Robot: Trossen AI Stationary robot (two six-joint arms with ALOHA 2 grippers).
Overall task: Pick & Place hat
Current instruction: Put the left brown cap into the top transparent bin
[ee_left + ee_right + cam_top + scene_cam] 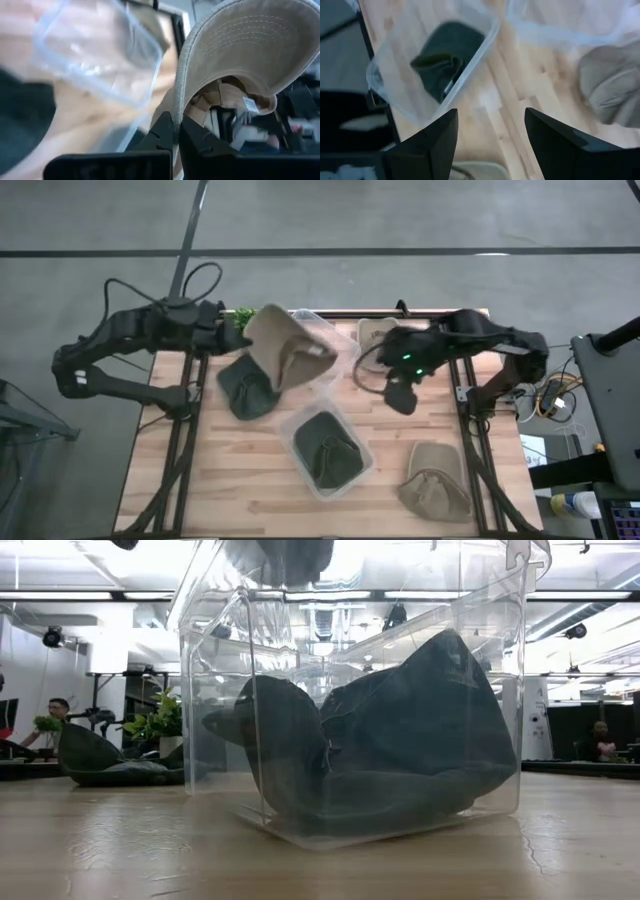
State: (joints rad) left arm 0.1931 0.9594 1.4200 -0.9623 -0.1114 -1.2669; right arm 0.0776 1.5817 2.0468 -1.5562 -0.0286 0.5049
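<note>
Your left pincer (176, 131) is clamped on the brim edge of the tan hat (283, 348), holding it in the air over the empty clear bin (335, 340) at the counter's (240, 465) far side. The grip is thin — just the brim rim between the fingers — so a quick swing could let the hat slip or twist out. The crown hangs loose and could catch the bin's wall on the way down and land half out. A dark hat (243, 387) lies on the counter just beside that bin, touching or nearly so — don't drag it. Right pincer (490, 135) hovers part open with nothing in it near the far right, above a second tan hat (374, 333). The near bin (296, 430) already holds a dark hat (328, 450); another tan hat (435, 482) lies at the near right.
</note>
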